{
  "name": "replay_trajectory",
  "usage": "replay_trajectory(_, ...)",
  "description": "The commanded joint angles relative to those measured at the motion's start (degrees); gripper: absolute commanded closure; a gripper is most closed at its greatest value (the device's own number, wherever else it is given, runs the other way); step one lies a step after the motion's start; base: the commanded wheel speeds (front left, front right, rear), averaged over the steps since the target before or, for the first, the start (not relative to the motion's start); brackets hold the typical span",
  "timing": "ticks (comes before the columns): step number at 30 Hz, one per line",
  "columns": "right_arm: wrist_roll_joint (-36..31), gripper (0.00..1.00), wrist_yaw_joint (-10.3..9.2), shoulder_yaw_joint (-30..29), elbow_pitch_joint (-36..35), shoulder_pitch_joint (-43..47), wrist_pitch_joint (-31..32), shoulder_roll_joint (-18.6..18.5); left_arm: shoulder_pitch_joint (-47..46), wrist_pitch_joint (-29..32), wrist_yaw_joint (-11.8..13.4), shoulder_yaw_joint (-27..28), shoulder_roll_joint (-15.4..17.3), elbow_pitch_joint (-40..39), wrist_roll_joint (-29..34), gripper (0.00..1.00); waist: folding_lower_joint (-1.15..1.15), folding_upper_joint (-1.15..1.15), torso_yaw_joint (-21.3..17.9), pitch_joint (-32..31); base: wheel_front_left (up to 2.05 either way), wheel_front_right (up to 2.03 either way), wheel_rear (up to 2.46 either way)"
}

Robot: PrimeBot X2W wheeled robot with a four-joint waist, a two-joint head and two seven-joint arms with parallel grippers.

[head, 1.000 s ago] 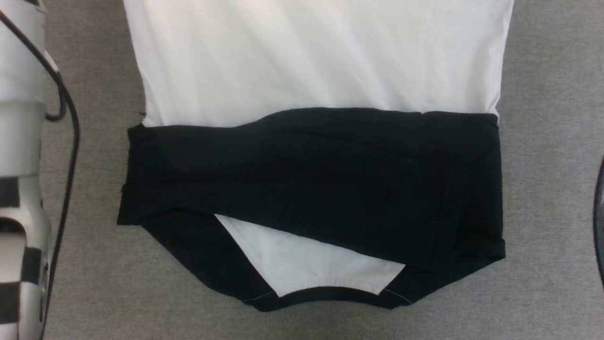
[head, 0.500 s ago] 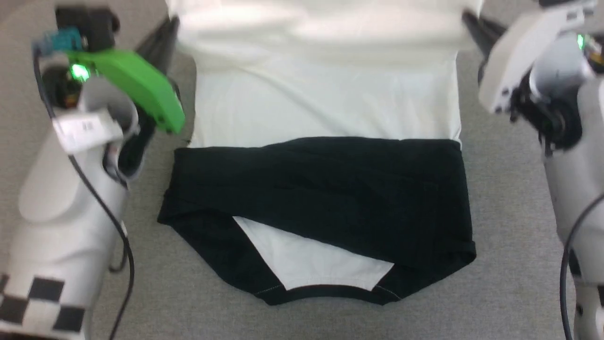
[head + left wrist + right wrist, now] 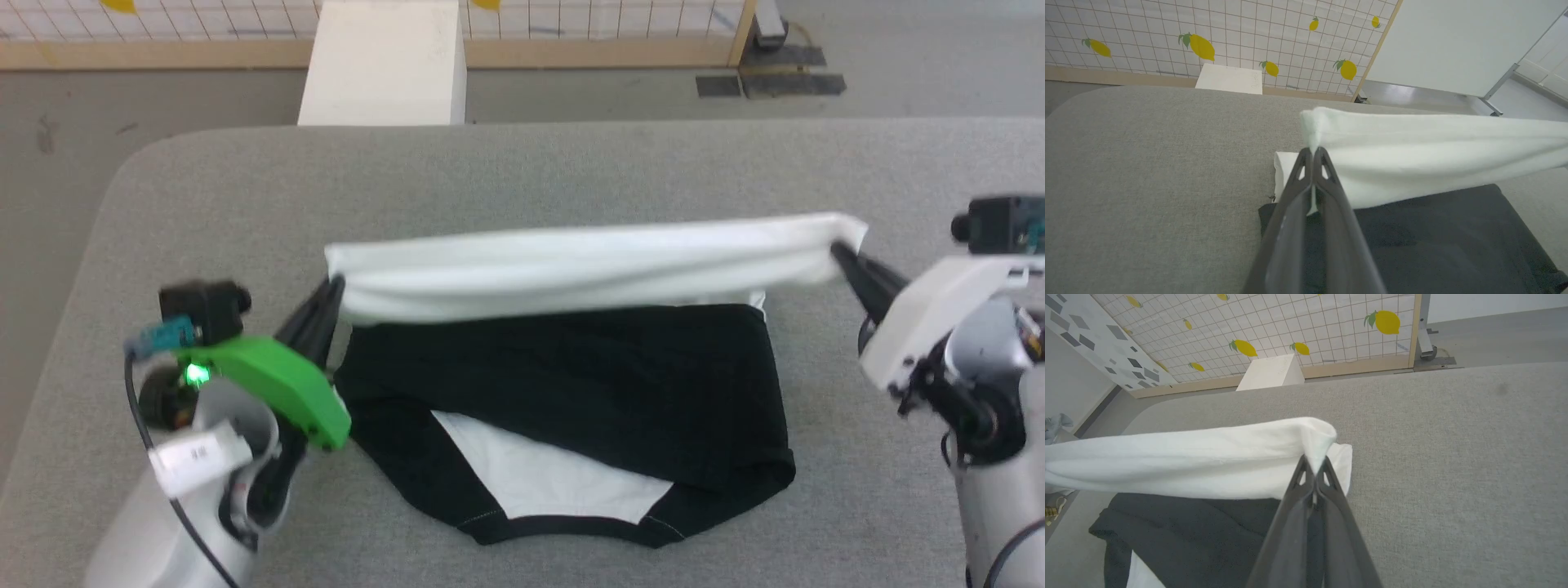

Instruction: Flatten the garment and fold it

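The garment [image 3: 571, 384] lies on the grey table with its black sleeves folded across the white body. Its white hem edge [image 3: 588, 261] is lifted off the table and stretched taut between both grippers, hanging over the black sleeves. My left gripper [image 3: 333, 294] is shut on the hem's left corner [image 3: 1312, 122], the fingers pinched together in the left wrist view [image 3: 1313, 153]. My right gripper [image 3: 841, 255] is shut on the hem's right corner [image 3: 1318, 437], its jaws closed in the right wrist view [image 3: 1314, 463].
The padded grey table [image 3: 531, 163] has a rounded far left corner and bare surface beyond the garment. A white box [image 3: 384, 61] stands on the floor behind it, before a tiled wall with lemon prints [image 3: 1202, 45].
The head camera has tilted up, showing the table's far edge. Both grippers have carried the white hem toward the black sleeves, raised and stretched between them.
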Motion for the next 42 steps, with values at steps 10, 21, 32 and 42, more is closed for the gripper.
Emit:
replay_trajectory(10,1.4,1.00,-0.08,-5.6,-3.4,14.7,1.3,4.4,13.4,-2.0,3.5,0.7,-0.9,-1.7,-2.8,1.00,0.01,0.00,0.8,-3.7,0.00,0.00,0.00)
replay_trajectory(21,-1.7,1.00,-0.08,-3.9,-2.8,24.2,4.2,6.1,20.3,4.9,8.5,-0.9,-0.7,1.4,-5.0,1.00,0.01,0.00,0.1,-4.2,0.00,0.00,0.00)
replay_trajectory(32,0.6,0.00,-0.08,-3.1,-5.9,25.4,9.1,4.7,21.2,10.5,13.4,1.0,2.4,0.0,-6.2,0.00,0.01,0.00,0.0,-4.7,0.00,0.00,0.00)
replay_trajectory(42,1.8,0.00,-0.08,-8.9,-11.9,18.6,14.7,1.7,21.0,-2.2,16.6,10.4,6.8,-11.6,-3.0,0.00,0.01,0.00,0.1,-3.2,0.00,0.00,0.00)
